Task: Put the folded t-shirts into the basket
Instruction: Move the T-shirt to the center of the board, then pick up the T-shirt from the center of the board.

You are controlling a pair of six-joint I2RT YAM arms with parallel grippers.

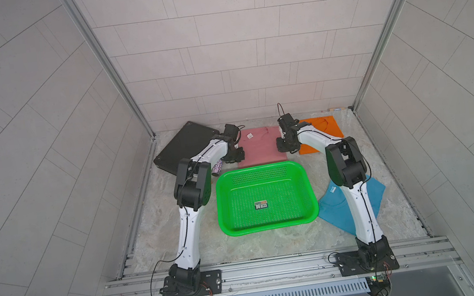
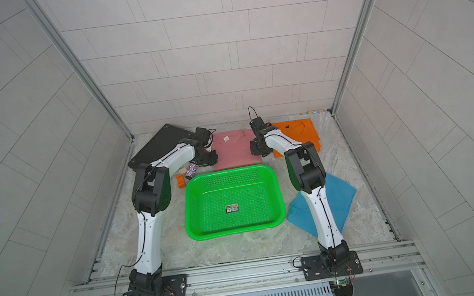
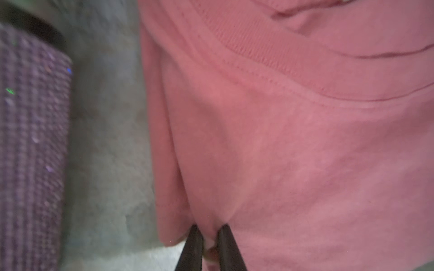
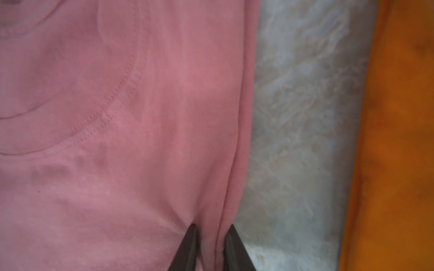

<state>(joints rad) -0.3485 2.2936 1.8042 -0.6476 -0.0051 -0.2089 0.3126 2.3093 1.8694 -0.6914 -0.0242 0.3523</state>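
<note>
**Two-arm pinch on the pink shirt.** The left gripper is narrowed on a ridge of cloth at one side edge of the shirt. The right gripper is narrowed likewise on the opposite edge, and cloth is bunched between each pair of jaws. The shirt is seen flat on the table at the far side, just behind the basket, which holds only a sticker. The orange shirt lies beside the right gripper and is parted from the pink one by a strip of bare table. The teal shirt lies to the right of the basket, partly under the right arm.

The step in hand is judged to be the folding of the pink shirt in place. It is best done with both grippers raised together and kept level, so that the fold is even and the cloth is neither stretched nor let sag. Whether all layers have been caught cannot be told from the wrist views, so the fold should be begun slowly. The basket's far rim must be cleared later, before the shirt is lowered. The glitter roll beside the left gripper should not be swept along.
</note>
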